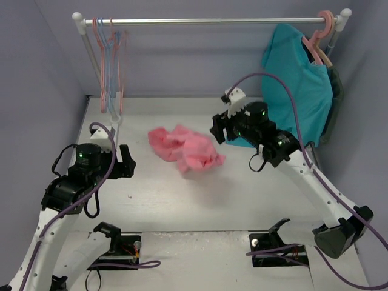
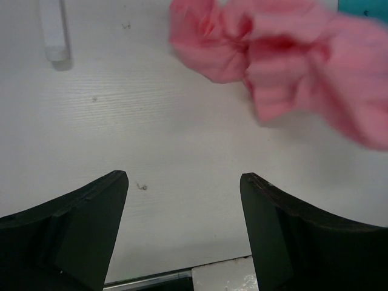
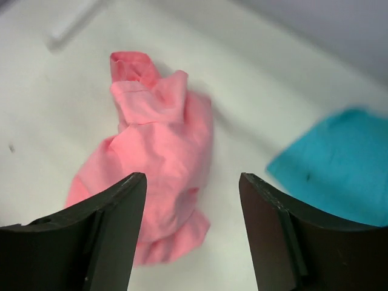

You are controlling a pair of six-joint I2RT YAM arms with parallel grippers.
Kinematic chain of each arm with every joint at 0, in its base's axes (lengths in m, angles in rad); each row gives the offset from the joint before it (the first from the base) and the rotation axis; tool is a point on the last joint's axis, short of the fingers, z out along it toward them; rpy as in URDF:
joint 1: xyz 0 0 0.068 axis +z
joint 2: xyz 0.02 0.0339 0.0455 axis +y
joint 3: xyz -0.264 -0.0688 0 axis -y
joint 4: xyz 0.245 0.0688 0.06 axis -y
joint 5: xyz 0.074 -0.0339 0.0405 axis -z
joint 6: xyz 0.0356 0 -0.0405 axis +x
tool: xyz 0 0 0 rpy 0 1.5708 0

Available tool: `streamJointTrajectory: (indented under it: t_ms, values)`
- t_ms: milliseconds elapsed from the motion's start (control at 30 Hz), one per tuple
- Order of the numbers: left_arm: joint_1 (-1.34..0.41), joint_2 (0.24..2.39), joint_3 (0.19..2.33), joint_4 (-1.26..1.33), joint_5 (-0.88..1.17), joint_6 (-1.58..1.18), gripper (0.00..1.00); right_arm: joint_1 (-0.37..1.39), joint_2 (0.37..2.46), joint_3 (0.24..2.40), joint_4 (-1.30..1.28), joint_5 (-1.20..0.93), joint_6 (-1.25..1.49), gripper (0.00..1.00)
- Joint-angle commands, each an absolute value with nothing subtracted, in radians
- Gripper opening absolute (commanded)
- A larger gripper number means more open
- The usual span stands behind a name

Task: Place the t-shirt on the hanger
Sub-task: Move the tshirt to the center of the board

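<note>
1. The t-shirt [image 1: 185, 151] is a crumpled pink heap with bunched folds. It lies at mid-worktop [image 1: 163, 200], and neither claw touches it.
2. Only the top view shows the hanger [image 1: 123, 73], thin and pink, hung among blue hangers [image 1: 109, 60] at 11 o'clock on the rail [image 1: 212, 21].
3. The left claw [image 2: 185, 182] gapes wide and empty, with the shirt at its 1 o'clock. The right claw [image 3: 193, 182], less widely spread and empty, hovers over the shirt.
4. The teal t-shirt [image 1: 297, 91] hangs at 1 o'clock on a thick pink hanger [image 1: 321, 30], partly behind the right arm.
</note>
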State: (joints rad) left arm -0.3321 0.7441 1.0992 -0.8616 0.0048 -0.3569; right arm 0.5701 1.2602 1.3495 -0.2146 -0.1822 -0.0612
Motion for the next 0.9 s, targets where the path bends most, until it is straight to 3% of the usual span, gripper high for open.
streamJointTrajectory:
  t_ms: [0, 100, 233, 267, 367, 533, 867]
  values:
    - [-0.334, 0.795, 1.115, -0.801, 0.103, -0.383, 0.75, 0.565, 1.194, 1.192, -0.229, -0.098, 0.036, 0.64]
    - [-0.334, 0.815, 1.083, -0.785, 0.115, -0.403, 0.75, 0.566, 1.152, 1.083, -0.230, -0.098, 0.087, 0.59]
    - [-0.334, 0.859, 1.014, -0.715, 0.123, -0.455, 0.75, 0.566, 1.201, 1.037, -0.201, -0.126, 0.124, 0.34]
    - [-0.334, 0.874, 1.005, -0.709, 0.121, -0.465, 0.75, 0.566, 1.222, 1.037, -0.189, -0.149, 0.129, 0.33]
    - [-0.334, 0.942, 0.982, -0.678, 0.107, -0.514, 0.75, 0.604, 1.299, 1.049, -0.121, -0.204, 0.156, 0.37]
    - [-0.333, 1.029, 0.920, -0.572, 0.138, -0.583, 0.75, 0.736, 1.504, 1.117, -0.069, -0.152, 0.195, 0.54]
    - [-0.328, 0.980, 0.885, -0.621, 0.126, -0.595, 0.74, 0.920, 1.822, 1.365, -0.083, 0.090, 0.154, 0.60]
